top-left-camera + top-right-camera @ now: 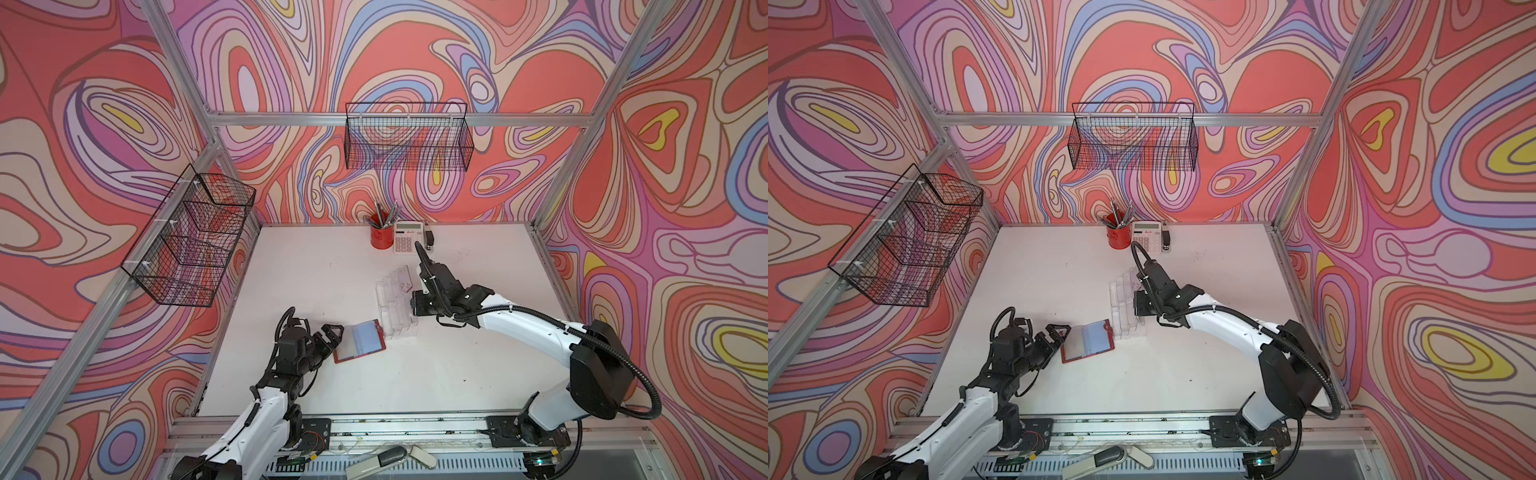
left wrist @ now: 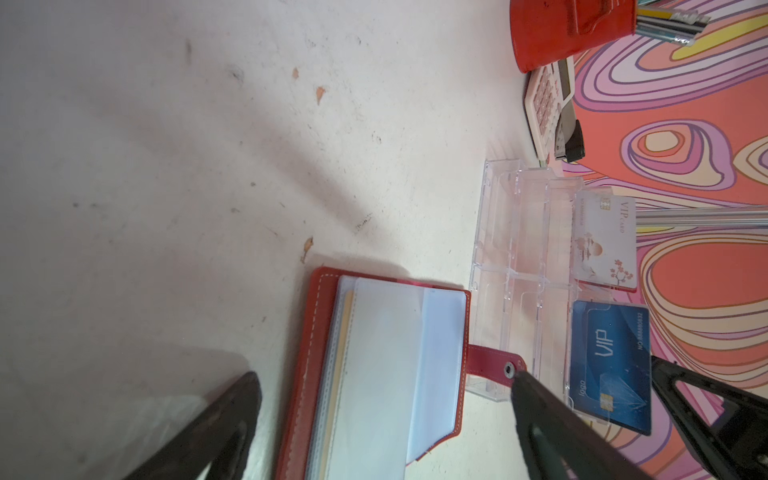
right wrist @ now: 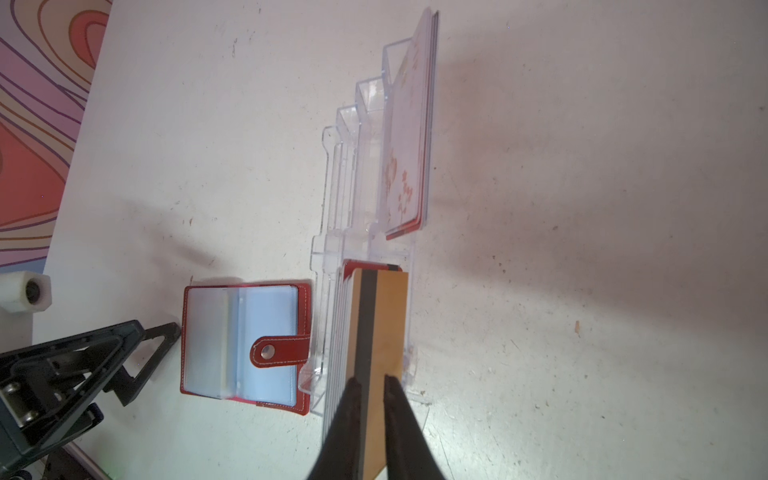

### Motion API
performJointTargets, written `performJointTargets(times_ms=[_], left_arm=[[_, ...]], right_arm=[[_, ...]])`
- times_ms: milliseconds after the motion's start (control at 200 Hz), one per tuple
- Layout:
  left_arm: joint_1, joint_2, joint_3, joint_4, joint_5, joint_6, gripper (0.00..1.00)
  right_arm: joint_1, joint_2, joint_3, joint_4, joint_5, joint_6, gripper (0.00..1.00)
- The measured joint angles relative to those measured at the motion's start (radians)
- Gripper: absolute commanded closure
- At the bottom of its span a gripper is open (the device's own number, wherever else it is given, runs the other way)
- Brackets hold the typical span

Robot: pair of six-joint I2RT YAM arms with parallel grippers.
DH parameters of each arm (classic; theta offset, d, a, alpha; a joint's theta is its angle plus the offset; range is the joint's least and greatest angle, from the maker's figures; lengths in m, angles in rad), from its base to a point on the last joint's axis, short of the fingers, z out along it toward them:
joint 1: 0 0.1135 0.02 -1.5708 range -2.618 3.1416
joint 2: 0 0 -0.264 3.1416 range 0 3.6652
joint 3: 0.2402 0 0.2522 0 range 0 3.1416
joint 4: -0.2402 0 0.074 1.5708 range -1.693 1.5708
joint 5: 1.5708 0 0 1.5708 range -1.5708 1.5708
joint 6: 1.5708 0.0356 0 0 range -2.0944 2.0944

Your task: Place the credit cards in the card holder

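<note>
The white tabletop [image 1: 332,386] lies mostly bare across the lower middle of both top views, so I have open room to draw back toward the near rail. Right of centre stands the clear stepped acrylic card holder [image 3: 332,174]. I judge it light and liable to skid if I push it sideways. Just beside its low front lies the open red leather wallet with clear sleeves [image 1: 359,341]. My left gripper [image 1: 331,337] sits at the wallet's left edge, jaws spread wide and empty.

The holder's rearmost step has white flowered cards [image 3: 409,137] in the far bay and a blue card with white lettering [image 2: 609,365] in the near one. My right gripper [image 3: 371,380] is pinched narrow on the yellow-gold card with a black stripe [image 3: 392,320], gripping the upper long edge while the lower one appears to be inside that near bay. It is thin, stiff, slick plastic, so an edge pinch suits it. A tilt could jam it against the acrylic wall.
</note>
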Motion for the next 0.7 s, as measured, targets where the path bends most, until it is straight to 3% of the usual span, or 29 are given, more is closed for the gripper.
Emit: performJointTargets(times_ms=[235, 521, 701], left_arm=[[0.0, 0.0, 0.0, 0.0, -0.003, 0.0, 0.05], [0.0, 0.001, 0.0, 0.0, -0.006, 0.007, 0.04], [0.0, 0.001, 0.0, 0.0, -0.006, 0.007, 0.04]], right_arm=[[0.016, -0.028, 0.0, -0.004, 0.017, -0.005, 0.67], [0.115, -0.001, 0.062, -0.038, 0.082, -0.003, 0.6], [0.127, 0.054, 0.09, -0.059, 0.128, -0.002, 0.66]])
